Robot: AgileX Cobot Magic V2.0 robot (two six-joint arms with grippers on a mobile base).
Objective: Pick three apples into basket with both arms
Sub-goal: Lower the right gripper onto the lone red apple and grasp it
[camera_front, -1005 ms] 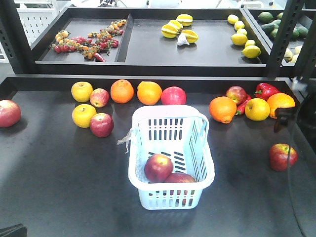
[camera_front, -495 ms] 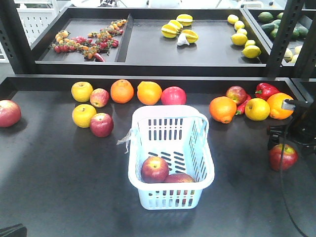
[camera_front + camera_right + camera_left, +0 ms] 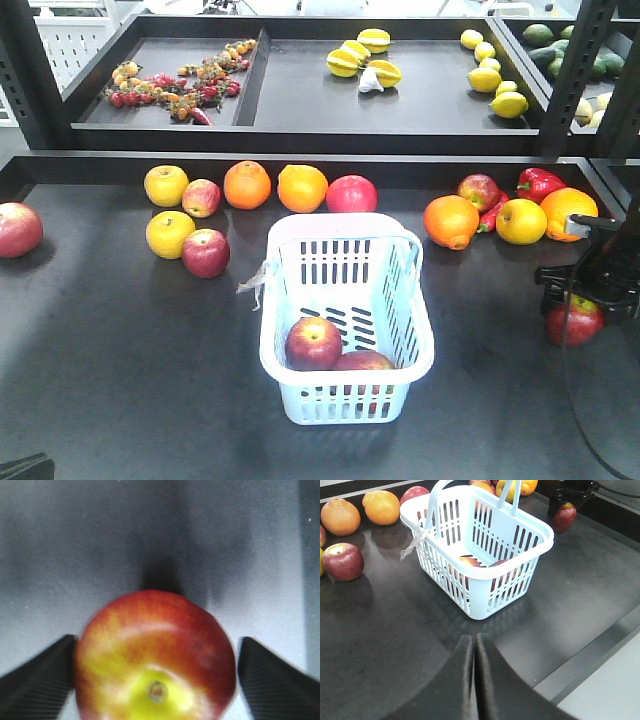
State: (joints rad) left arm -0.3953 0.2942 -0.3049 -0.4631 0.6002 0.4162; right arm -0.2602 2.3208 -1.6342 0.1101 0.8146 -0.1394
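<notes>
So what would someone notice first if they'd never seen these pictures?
Probably the pale blue basket in the middle of the dark table, with two red apples inside. Next, the right pincer at the table's right edge, its jaws open on either side of a third red apple. Behind the basket runs a bright row of oranges and yellow apples.

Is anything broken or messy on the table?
Nothing looks broken or spilled. The basket stands upright with two apples inside. One small oddity: a scrap of clear plastic dangles from its side.
</notes>
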